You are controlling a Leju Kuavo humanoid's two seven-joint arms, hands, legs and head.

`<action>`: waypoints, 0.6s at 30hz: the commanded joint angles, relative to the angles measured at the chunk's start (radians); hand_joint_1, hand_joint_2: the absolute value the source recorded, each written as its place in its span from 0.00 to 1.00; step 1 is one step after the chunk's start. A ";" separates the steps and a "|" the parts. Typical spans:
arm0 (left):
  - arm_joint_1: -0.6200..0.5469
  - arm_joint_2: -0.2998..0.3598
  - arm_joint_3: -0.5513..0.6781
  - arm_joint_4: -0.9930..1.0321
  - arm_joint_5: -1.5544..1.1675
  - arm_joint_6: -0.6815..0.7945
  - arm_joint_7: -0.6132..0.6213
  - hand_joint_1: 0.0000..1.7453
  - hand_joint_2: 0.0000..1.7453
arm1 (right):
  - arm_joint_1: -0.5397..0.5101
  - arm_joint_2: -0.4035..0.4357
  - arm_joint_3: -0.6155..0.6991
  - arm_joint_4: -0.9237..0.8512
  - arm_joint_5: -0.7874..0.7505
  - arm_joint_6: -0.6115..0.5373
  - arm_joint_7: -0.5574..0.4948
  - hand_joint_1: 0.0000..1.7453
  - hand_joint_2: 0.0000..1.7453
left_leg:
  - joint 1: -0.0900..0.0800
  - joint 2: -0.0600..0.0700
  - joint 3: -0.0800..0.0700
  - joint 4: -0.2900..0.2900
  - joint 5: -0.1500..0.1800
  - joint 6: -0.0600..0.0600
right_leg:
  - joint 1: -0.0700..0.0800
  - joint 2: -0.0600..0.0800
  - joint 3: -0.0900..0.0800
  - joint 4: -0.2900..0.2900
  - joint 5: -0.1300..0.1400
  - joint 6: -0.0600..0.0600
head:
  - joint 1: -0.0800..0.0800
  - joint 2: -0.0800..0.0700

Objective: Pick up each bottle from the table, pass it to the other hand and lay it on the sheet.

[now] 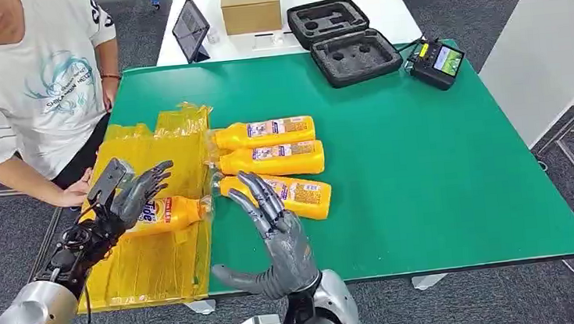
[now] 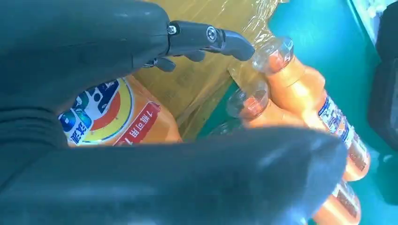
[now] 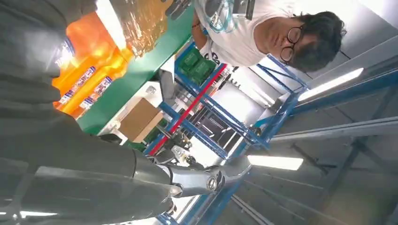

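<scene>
Head view: left robot hand (image 1: 131, 193) open above orange bottle (image 1: 169, 213), bottle lying on yellow sheet (image 1: 152, 264). Right robot hand (image 1: 275, 237) spread, empty, raised just right of sheet. Three bottles (image 1: 272, 159) wait on green worktop (image 1: 427, 181) right of sheet. Person's hand (image 1: 75, 192) touches sheet's left edge: collision risk.

Left wrist view: fingers (image 2: 211, 37) over bottle label (image 2: 117, 117); round bottle likely rolls off sheet if nudged.

Right wrist view: thumb (image 3: 187, 180) extended, nothing held.
</scene>
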 commanded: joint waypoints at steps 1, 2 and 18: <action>0.014 -0.013 0.032 0.029 -0.003 -0.004 0.011 0.00 0.00 | -0.012 0.002 -0.025 0.051 0.000 -0.005 0.003 0.00 1.00 | 0.000 0.000 0.003 -0.001 -0.001 -0.001 | 0.000 0.001 0.003 -0.001 -0.001 0.000 | 0.000 0.000; 0.014 -0.013 0.032 0.029 -0.003 -0.004 0.011 0.00 0.00 | -0.012 0.002 -0.025 0.051 0.000 -0.005 0.003 0.00 1.00 | 0.000 0.000 0.002 -0.001 -0.001 -0.001 | 0.000 0.001 0.002 -0.001 0.000 0.000 | 0.000 0.000; 0.311 -0.084 0.000 -0.655 0.130 1.238 -0.184 0.00 0.00 | -0.112 -0.106 -0.185 0.234 0.554 0.179 0.588 0.00 1.00 | 0.000 0.002 0.001 -0.001 -0.001 0.000 | 0.000 0.002 0.001 -0.002 0.000 0.000 | 0.000 0.000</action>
